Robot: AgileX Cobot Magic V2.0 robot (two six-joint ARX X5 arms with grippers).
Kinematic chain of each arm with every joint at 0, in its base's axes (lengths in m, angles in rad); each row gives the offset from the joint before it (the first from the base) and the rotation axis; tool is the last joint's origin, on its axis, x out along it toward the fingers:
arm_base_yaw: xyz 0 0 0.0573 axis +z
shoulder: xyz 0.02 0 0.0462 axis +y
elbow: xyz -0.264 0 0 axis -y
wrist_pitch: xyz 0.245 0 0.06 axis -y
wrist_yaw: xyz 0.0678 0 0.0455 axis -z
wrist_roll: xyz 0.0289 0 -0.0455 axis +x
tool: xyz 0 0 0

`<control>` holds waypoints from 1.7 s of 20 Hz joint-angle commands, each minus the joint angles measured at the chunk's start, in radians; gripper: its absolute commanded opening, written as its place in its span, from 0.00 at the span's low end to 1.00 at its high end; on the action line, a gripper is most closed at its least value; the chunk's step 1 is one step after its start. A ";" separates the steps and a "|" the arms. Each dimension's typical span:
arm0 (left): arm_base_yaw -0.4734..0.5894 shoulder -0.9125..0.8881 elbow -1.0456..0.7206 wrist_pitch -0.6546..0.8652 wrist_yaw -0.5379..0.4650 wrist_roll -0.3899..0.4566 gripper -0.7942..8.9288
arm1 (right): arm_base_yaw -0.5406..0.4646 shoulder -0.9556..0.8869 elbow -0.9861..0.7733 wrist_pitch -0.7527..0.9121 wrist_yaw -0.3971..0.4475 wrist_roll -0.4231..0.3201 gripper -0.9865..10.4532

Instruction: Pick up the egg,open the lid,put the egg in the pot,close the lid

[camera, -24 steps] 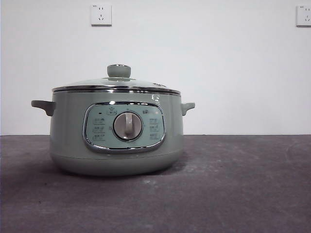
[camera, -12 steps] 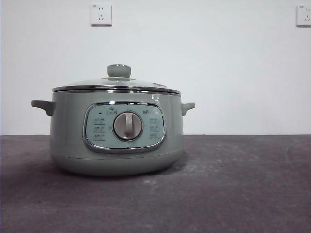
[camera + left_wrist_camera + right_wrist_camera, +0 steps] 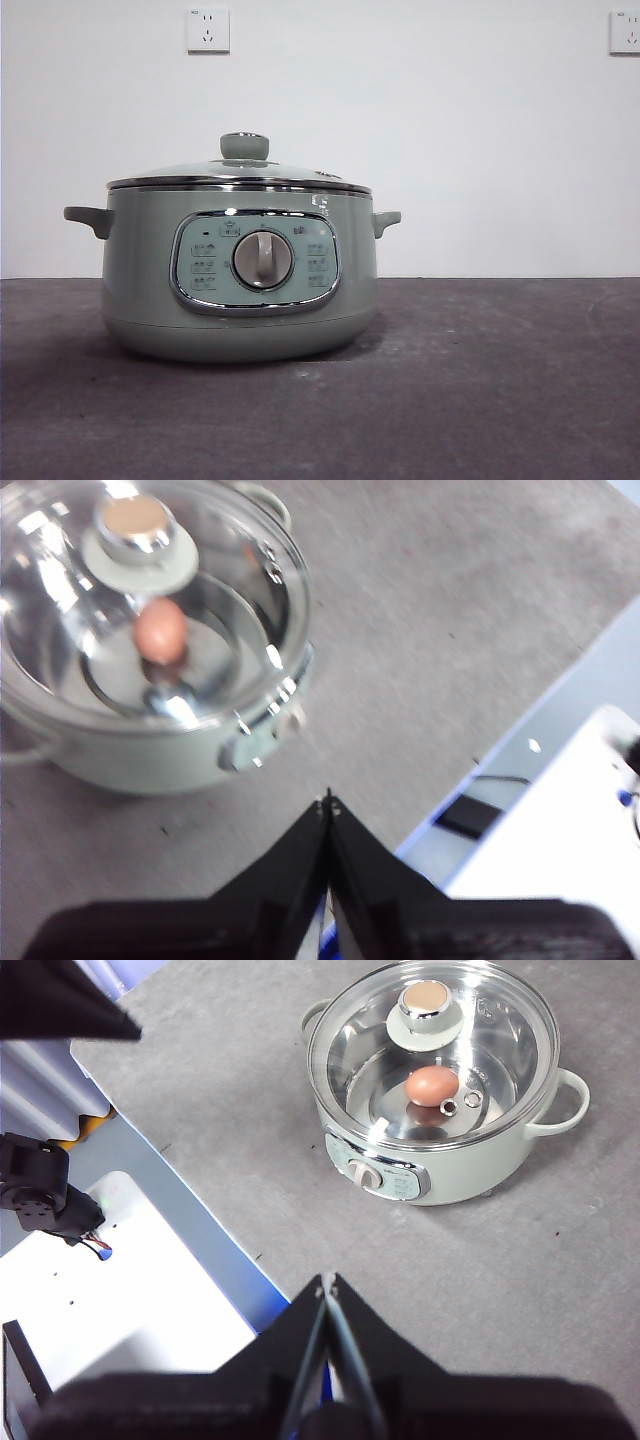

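The pale green pot (image 3: pixel 240 275) stands on the grey table, its dial panel facing the front view. The glass lid (image 3: pixel 240 175) with its green knob (image 3: pixel 245 146) sits closed on it. Through the glass, the reddish-brown egg (image 3: pixel 432 1086) lies on the pot's floor; it also shows in the left wrist view (image 3: pixel 160 631). My left gripper (image 3: pixel 328 802) is shut and empty, up and away from the pot (image 3: pixel 150 740). My right gripper (image 3: pixel 328 1282) is shut and empty, high above the table, away from the pot (image 3: pixel 440 1160). Neither arm shows in the front view.
The table's front edge runs past both grippers, with a white surface (image 3: pixel 120 1290) and a blue strip below it. The other arm's black parts (image 3: pixel 45 1195) show beside that surface. Two wall sockets (image 3: pixel 208 30) sit on the white wall behind.
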 commanded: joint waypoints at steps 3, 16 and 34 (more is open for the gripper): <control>0.069 -0.032 -0.013 0.365 -0.114 0.180 0.08 | 0.001 -0.001 -0.002 -0.016 0.003 0.003 0.09; 0.441 -0.684 -0.924 1.089 -0.275 0.161 0.08 | 0.001 -0.008 -0.002 -0.016 0.003 0.003 0.09; 0.444 -0.899 -1.268 0.859 -0.264 0.059 0.08 | 0.001 -0.008 -0.002 -0.016 0.003 0.003 0.09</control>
